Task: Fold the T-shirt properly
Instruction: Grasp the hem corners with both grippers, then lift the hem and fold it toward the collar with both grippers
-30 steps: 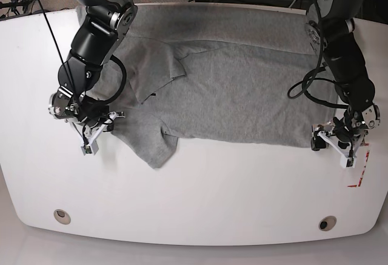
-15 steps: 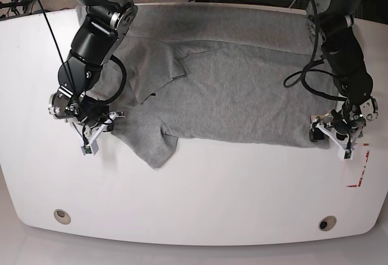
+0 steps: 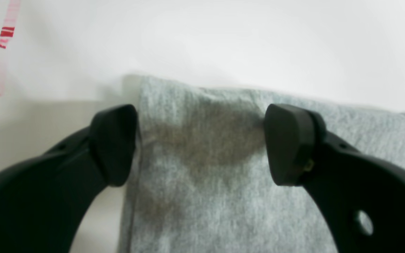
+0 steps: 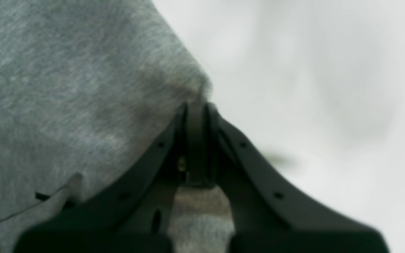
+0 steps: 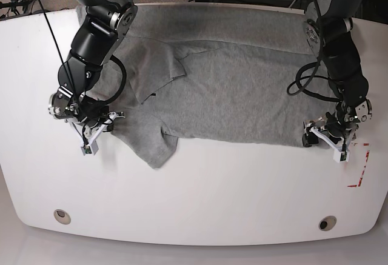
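Straddling a corner of the plain heather-grey knit T-shirt on the white tabletop, the left hand gapes wide; the right hand pinches the opposite edge.

No readable text, brand, number or label shows in any of the views. The only marking is a strip of red marks on the white desk at the lower right of the base frame; it shows again as red dashes at the upper left of the left wrist frame, too blurred and broken to read as letters or figures. The grey T-shirt bears no print that can be made out.
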Controlling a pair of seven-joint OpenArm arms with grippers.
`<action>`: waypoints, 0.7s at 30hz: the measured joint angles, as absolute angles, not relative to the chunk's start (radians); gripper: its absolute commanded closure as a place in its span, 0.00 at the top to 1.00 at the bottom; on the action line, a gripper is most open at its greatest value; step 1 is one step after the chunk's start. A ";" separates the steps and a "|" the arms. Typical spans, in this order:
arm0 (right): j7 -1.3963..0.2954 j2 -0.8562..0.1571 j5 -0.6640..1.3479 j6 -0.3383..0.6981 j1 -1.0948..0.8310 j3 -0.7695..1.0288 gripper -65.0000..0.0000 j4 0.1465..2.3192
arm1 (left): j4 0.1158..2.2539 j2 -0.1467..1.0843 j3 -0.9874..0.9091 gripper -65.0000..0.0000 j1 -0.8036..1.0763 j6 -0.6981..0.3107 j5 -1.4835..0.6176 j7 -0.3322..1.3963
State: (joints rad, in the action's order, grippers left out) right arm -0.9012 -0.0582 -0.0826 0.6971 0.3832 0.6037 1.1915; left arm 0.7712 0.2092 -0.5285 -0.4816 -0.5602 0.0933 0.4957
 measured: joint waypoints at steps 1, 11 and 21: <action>-0.901 -0.059 -0.083 0.697 0.383 0.604 0.00 1.192 | 0.771 0.209 -0.529 0.72 -0.482 -0.560 0.093 0.496; -0.901 -0.059 -0.083 0.697 0.384 0.604 0.00 1.192 | 0.761 0.208 -0.529 0.00 -0.476 -0.561 0.093 0.470; -0.911 -0.058 -0.081 0.698 0.410 0.602 0.00 1.245 | 0.784 0.205 -0.530 0.00 -0.494 -0.614 0.103 0.557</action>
